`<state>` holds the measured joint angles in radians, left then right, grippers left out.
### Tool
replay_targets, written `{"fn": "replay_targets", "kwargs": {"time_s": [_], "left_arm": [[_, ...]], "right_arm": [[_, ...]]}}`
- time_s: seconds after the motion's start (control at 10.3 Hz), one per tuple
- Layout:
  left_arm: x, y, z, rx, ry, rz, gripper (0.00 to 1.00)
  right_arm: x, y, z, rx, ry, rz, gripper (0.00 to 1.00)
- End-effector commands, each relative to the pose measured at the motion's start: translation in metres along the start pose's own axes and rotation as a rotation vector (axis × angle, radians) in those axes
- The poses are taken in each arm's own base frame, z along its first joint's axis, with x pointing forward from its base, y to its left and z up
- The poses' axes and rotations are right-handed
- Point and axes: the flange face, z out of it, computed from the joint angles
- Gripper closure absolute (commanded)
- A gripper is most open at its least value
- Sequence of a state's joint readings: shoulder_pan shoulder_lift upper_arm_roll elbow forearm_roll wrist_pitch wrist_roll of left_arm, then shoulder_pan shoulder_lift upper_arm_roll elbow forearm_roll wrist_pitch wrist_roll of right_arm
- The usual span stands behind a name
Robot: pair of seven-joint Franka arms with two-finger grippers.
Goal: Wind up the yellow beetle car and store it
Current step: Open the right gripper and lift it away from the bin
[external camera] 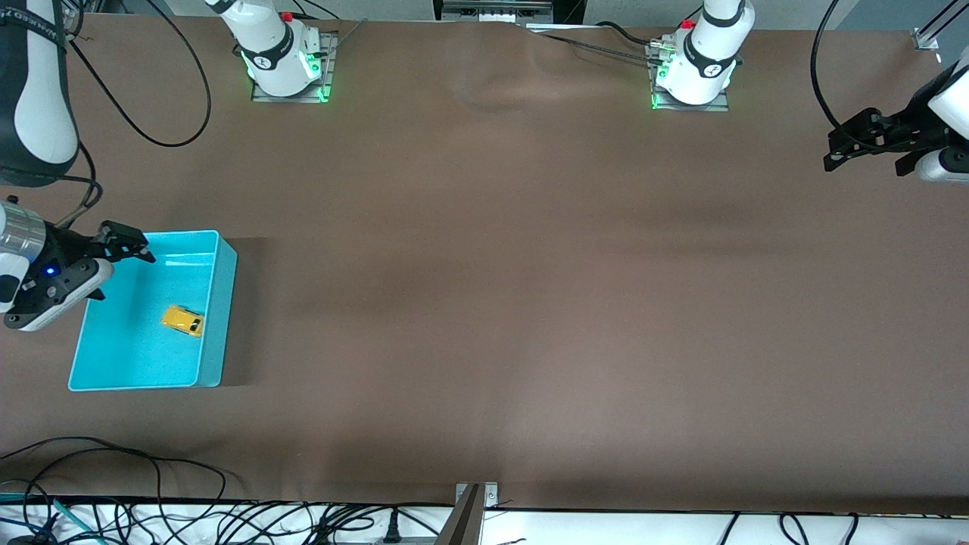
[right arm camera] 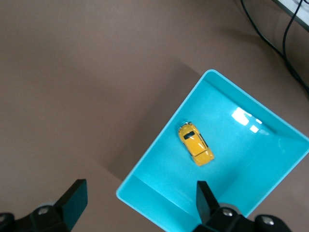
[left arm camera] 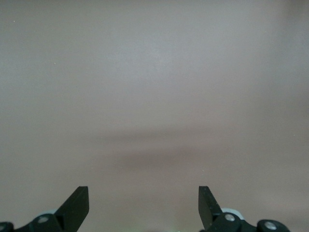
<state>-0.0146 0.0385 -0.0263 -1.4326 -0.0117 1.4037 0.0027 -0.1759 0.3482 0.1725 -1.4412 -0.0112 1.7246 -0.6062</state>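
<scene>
In the front view we see the yellow beetle car lying on the floor of a turquoise bin, close to the bin wall that faces the middle of the brown tabletop. The bin stands toward the right arm's end of the tabletop. The right end effector hangs over the bin's corner that is farther from the front camera, its fingers spread apart and holding nothing. The left end effector waits in the air over the left arm's end of the tabletop, well apart from the bin, also spread and empty. Black cables lie along the edge nearest to the front camera.

In the left wrist view we see only the bare tabletop under the left end effector; its two fingertips stand wide apart with nothing between them.

In the right wrist view we look down into the bin. The car rests inside it, just beside one long wall, upright on its wheels. The right end effector is wide open above the bin's edge and touches nothing.
</scene>
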Motion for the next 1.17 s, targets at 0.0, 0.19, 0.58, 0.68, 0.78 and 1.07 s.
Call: {"fn": "replay_targets", "kwargs": {"time_s": [0.0, 0.19, 0.58, 0.68, 0.78, 1.07], "left_arm": [[-0.001, 0.002, -0.007, 0.018, 0.000, -0.005, 0.00], [-0.002, 0.002, -0.006, 0.018, -0.005, -0.005, 0.00], [-0.003, 0.002, -0.006, 0.018, -0.015, -0.004, 0.00], [-0.004, 0.004, -0.007, 0.017, -0.017, -0.001, 0.00], [-0.004, 0.004, -0.006, 0.018, -0.019, -0.001, 0.00], [-0.005, 0.004, -0.006, 0.018, -0.019, -0.001, 0.00]], "right_arm": [[0.002, -0.018, -0.009, 0.031, -0.026, 0.188, 0.00], [-0.001, -0.018, -0.007, 0.040, -0.050, 0.321, 0.00], [-0.019, -0.026, -0.022, 0.043, -0.093, 0.376, 0.00], [-0.022, -0.028, -0.022, 0.020, -0.083, 0.393, 0.00], [-0.029, -0.029, -0.022, -0.010, -0.065, 0.441, 0.00], [-0.053, -0.020, -0.016, -0.070, 0.051, 0.494, 0.00]]}}
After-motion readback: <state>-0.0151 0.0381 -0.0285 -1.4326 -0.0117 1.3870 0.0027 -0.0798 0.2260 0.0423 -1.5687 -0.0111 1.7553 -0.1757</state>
